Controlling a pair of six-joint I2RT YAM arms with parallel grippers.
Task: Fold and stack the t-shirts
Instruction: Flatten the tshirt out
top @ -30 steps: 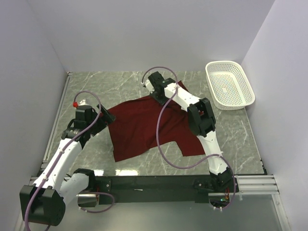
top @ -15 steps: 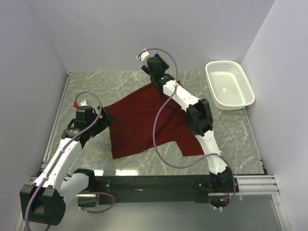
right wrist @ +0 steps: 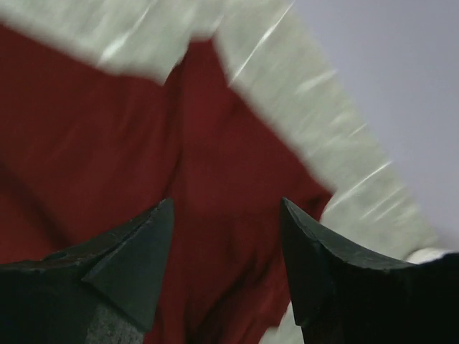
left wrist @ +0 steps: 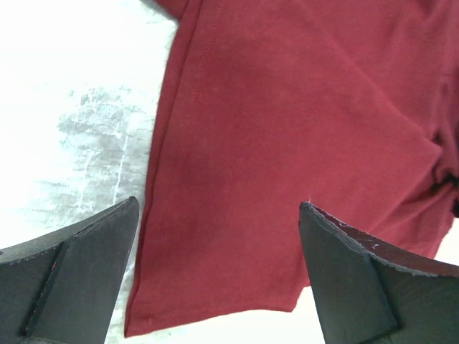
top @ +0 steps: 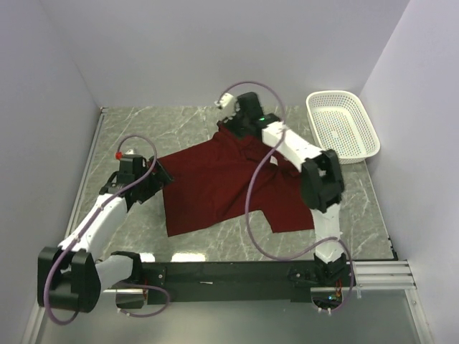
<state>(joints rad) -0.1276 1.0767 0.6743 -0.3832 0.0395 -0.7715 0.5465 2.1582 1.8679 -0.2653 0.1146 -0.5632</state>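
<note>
The dark red t-shirt (top: 215, 186) lies spread on the marble table, its far part rumpled near the right arm. My left gripper (top: 159, 174) is at the shirt's left corner. In the left wrist view it (left wrist: 217, 204) stands wide open above the cloth (left wrist: 287, 129), and the shirt's hem corner shows between the fingers. My right gripper (top: 233, 125) hovers over the shirt's far edge. In the blurred right wrist view it (right wrist: 226, 202) is open, with the shirt (right wrist: 215, 165) below and nothing between the fingers.
A white perforated basket (top: 344, 125) stands at the back right, with nothing in it. White walls close in the table at the back and on both sides. A metal rail (top: 90, 168) runs along the left edge.
The right gripper held the shirt's far edge, raised it toward the back wall, then opened and let it fall. Its elbow has since shifted right. The left arm's elbow swung inward.
</note>
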